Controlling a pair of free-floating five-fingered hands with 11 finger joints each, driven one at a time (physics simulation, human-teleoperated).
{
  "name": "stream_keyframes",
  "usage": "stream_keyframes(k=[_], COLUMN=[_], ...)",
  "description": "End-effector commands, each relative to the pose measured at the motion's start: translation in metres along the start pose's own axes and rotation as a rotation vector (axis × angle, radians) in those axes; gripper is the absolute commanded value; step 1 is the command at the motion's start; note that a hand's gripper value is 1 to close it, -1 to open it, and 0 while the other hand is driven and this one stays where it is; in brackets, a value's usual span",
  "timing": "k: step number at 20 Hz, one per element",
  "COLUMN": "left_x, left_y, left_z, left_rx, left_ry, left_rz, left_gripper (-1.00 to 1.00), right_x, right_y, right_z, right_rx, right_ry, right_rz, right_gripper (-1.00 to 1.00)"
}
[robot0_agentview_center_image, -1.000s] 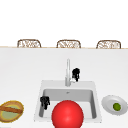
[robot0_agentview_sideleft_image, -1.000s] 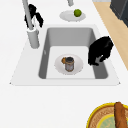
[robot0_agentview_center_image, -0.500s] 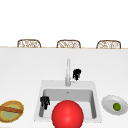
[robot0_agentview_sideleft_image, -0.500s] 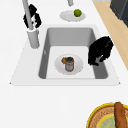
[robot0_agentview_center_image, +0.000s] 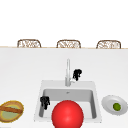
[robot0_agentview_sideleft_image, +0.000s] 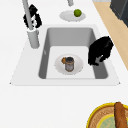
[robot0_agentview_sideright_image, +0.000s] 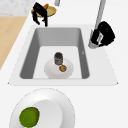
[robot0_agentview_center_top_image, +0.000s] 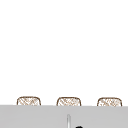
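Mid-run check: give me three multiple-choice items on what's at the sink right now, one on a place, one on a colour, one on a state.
1. Where is the right hand?
A. beside the faucet
B. over the green fruit's plate
C. inside the basket

2. What colour is the fruit on the plate right of the sink?
A. red
B. green
C. blue

3. How does the can on the small plate in the basin stand?
A. on its side
B. upside down in a hand
C. upright

Answers: 1 A, the front view shows it just right of the faucet's neck. 2 B, it is green in the front and right side views. 3 C, both side views show it standing on end, with the left hand apart from it at the basin's left edge.
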Motion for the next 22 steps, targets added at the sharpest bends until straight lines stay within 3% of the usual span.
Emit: stream_keyframes(k=[1,12,15,19,20,21,22], left_x=[0.0,0.0,0.0,0.0,0.0,0.0,0.0], left_y=[0.0,0.0,0.0,0.0,0.0,0.0,0.0], left_z=[0.0,0.0,0.0,0.0,0.0,0.0,0.0], left_rx=[0.0,0.0,0.0,0.0,0.0,0.0,0.0], left_ry=[0.0,0.0,0.0,0.0,0.0,0.0,0.0], left_rz=[0.0,0.0,0.0,0.0,0.0,0.0,0.0], left_gripper=[0.0,0.0,0.0,0.0,0.0,0.0,0.0], right_x=[-0.013,-0.028,-0.033,-0.031,-0.021,-0.021,-0.02], right_y=[0.02,0.03,0.027,0.025,0.012,0.005,-0.002], right_z=[-0.005,-0.01,-0.015,-0.016,-0.011,-0.003,0.001], right_rx=[-0.002,-0.062,-0.07,-0.078,-0.066,-0.065,-0.064], right_ry=[-0.097,-0.113,-0.12,-0.112,-0.094,-0.095,-0.087], right_rz=[-0.031,-0.069,-0.087,-0.066,-0.079,-0.105,-0.109], right_gripper=[1.0,1.0,1.0,1.0,1.0,-1.0,-1.0])
